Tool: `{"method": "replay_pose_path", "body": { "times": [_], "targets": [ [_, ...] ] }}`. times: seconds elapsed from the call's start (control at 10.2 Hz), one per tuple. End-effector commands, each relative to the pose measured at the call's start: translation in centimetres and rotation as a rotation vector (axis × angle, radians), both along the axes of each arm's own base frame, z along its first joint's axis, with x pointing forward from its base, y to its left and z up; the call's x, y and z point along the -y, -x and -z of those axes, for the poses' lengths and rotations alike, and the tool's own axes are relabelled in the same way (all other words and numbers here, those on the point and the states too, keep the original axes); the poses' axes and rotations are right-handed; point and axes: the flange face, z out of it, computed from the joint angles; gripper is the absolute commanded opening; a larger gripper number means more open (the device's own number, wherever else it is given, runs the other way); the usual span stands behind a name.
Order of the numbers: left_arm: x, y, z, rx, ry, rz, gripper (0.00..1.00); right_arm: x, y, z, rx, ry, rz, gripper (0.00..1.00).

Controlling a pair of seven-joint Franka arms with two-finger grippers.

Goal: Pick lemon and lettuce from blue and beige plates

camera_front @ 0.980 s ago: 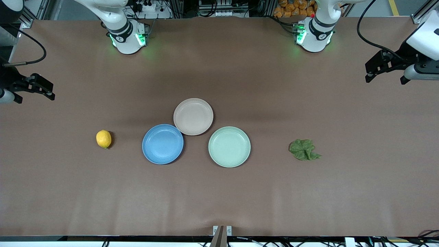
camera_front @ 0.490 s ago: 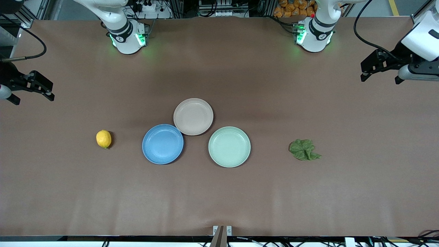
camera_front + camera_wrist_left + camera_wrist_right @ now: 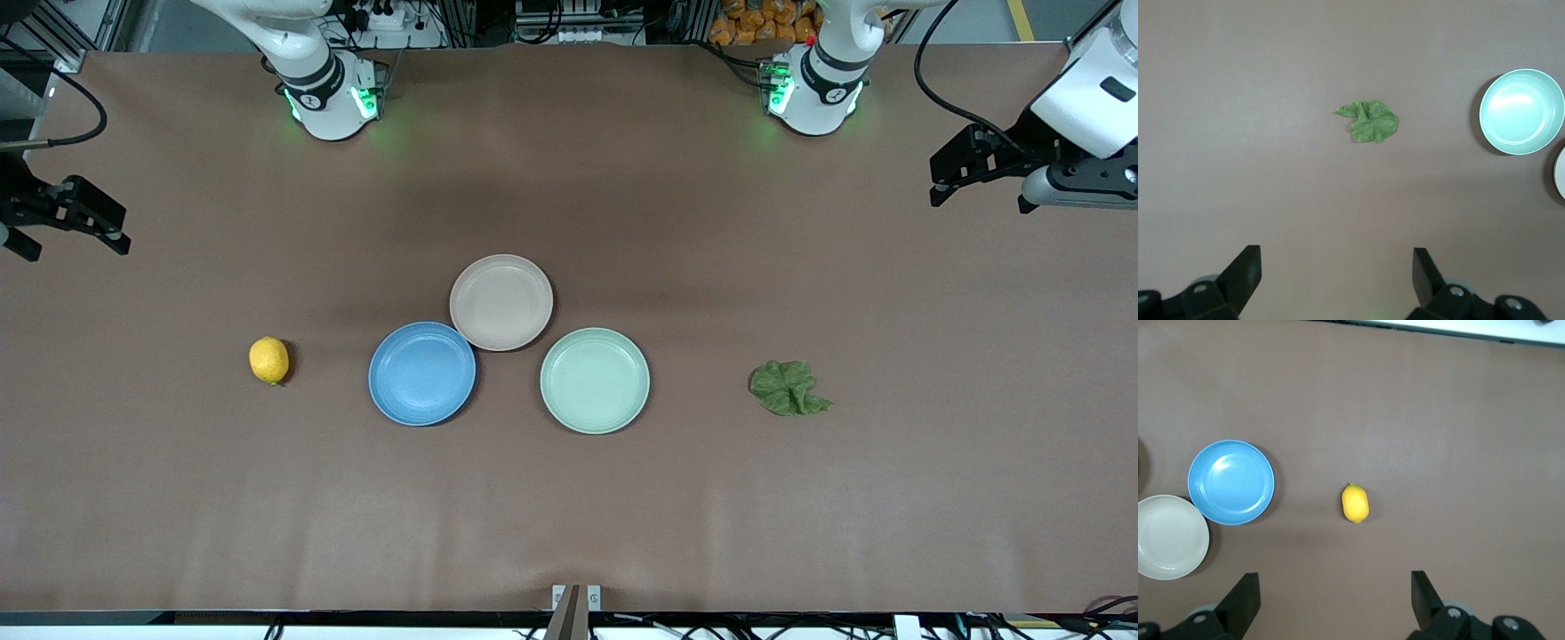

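The lemon (image 3: 268, 360) (image 3: 1355, 503) lies on the bare table toward the right arm's end, apart from the empty blue plate (image 3: 421, 373) (image 3: 1231, 482). The empty beige plate (image 3: 500, 302) (image 3: 1168, 537) touches the blue one. The lettuce (image 3: 787, 388) (image 3: 1370, 121) lies on the table toward the left arm's end. My right gripper (image 3: 78, 252) (image 3: 1334, 580) hangs open and empty over the table's edge at its end. My left gripper (image 3: 978, 203) (image 3: 1337, 257) is open and empty, high over the table at its end.
An empty mint-green plate (image 3: 594, 380) (image 3: 1521, 111) sits between the lettuce and the two other plates, close to both. The arm bases (image 3: 329, 93) (image 3: 811, 89) stand at the table's edge farthest from the front camera. A small bracket (image 3: 575, 597) marks the nearest edge.
The right gripper has drifted outward toward its end of the table. The left gripper has shifted a little toward the table's middle. Lemon, lettuce and plates have not moved.
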Motion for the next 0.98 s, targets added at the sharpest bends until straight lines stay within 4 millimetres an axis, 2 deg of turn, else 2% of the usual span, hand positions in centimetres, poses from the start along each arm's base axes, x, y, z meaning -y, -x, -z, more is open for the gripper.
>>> {"method": "replay_pose_path", "body": {
  "times": [0.0,0.49,0.88],
  "targets": [
    [-0.33,0.10,-0.50,-0.009,0.012,0.024,1.00,0.28,-0.92,-0.47,-0.026,-0.013,0.069,1.00],
    [-0.30,0.14,-0.59,-0.007,0.016,0.023,1.00,1.19,-1.62,-0.75,-0.040,-0.024,0.087,1.00],
    [-0.35,0.08,-0.51,-0.008,0.011,0.023,1.00,1.14,-1.66,-0.94,-0.035,-0.031,0.098,1.00]
  ]
}}
